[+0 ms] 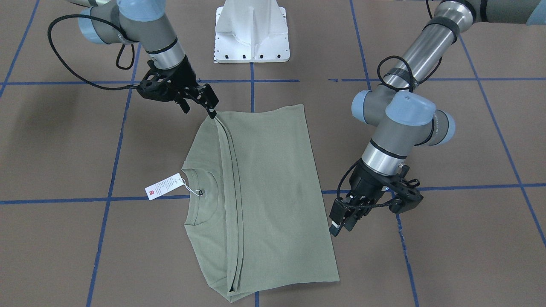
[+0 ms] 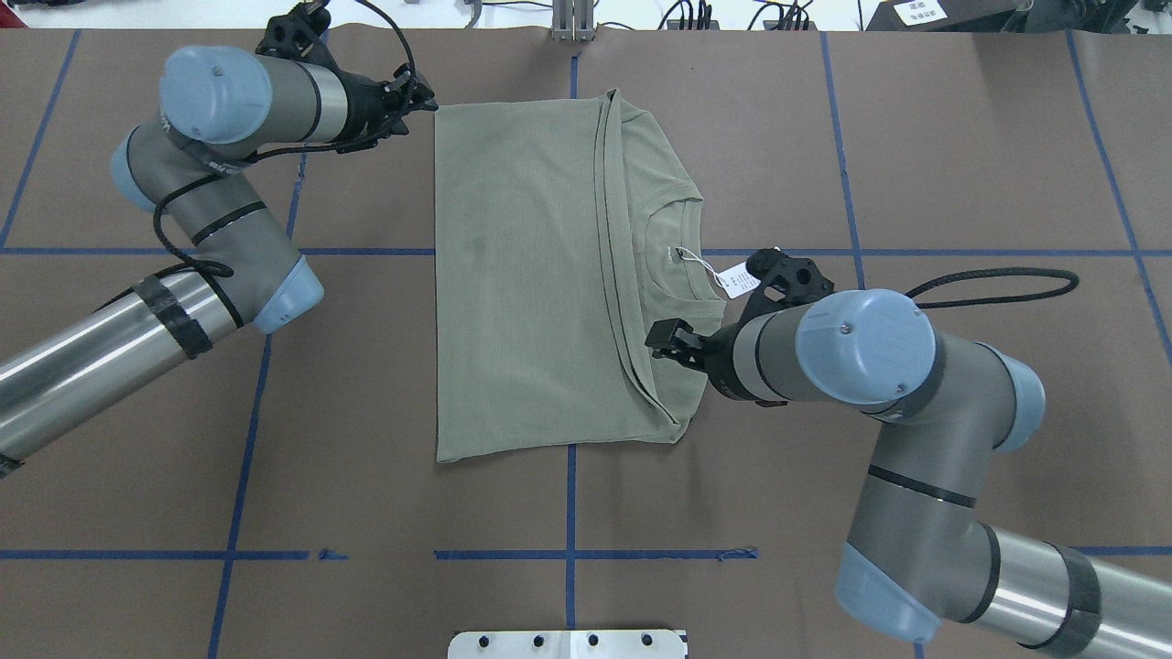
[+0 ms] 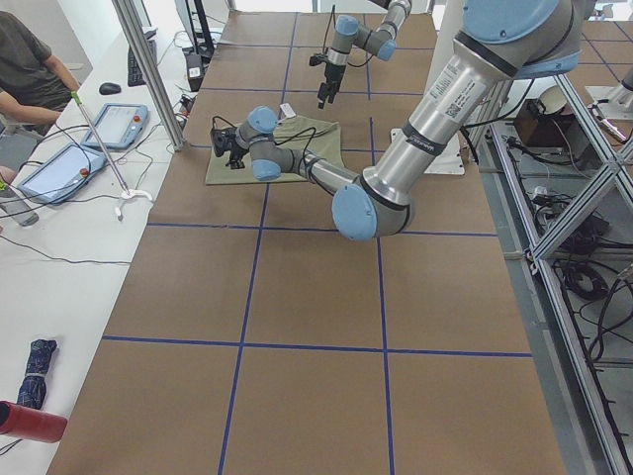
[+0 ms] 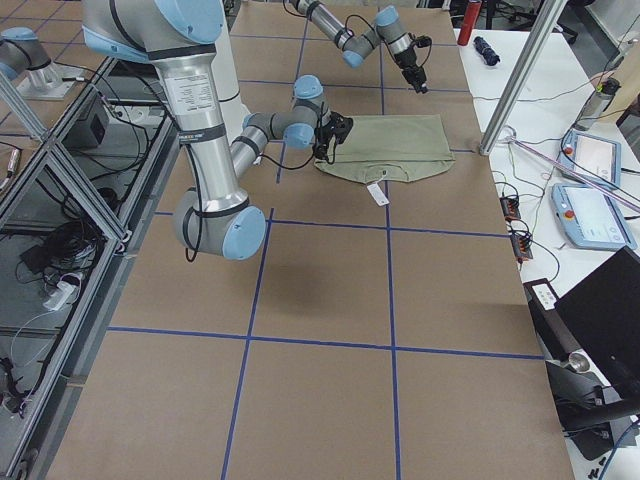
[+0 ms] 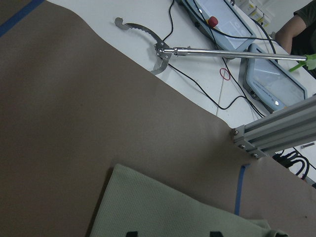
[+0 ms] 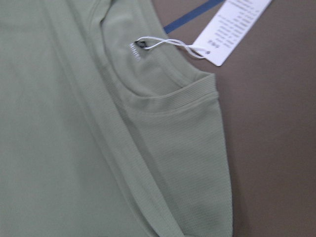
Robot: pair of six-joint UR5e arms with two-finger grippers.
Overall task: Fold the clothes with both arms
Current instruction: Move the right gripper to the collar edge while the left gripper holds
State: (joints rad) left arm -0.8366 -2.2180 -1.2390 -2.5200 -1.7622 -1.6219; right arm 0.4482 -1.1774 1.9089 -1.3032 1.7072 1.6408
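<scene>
The sage-green shirt (image 1: 273,183) lies flat on the brown table, folded lengthwise with one side laid over the body (image 2: 531,275). Its collar and white hang tag (image 1: 164,186) stick out on the robot's right. My left gripper (image 2: 423,96) hovers just off the shirt's far left corner. In the left wrist view its two fingertips (image 5: 129,233) stand apart over the shirt's edge (image 5: 163,207), holding nothing. My right gripper (image 1: 200,108) hangs above the shoulder next to the fold line (image 2: 667,340), fingers apart. The right wrist view shows cloth (image 6: 74,123), the tag (image 6: 232,29) and some of the table with its blue tape.
The white pedestal base (image 1: 251,34) stands at the robot's edge of the table. Blue tape lines cross the brown surface. Beyond the far edge are a white bench with tablets (image 5: 276,84), a reacher tool (image 5: 163,49), an aluminium post (image 5: 276,128) and a seated person (image 3: 25,59).
</scene>
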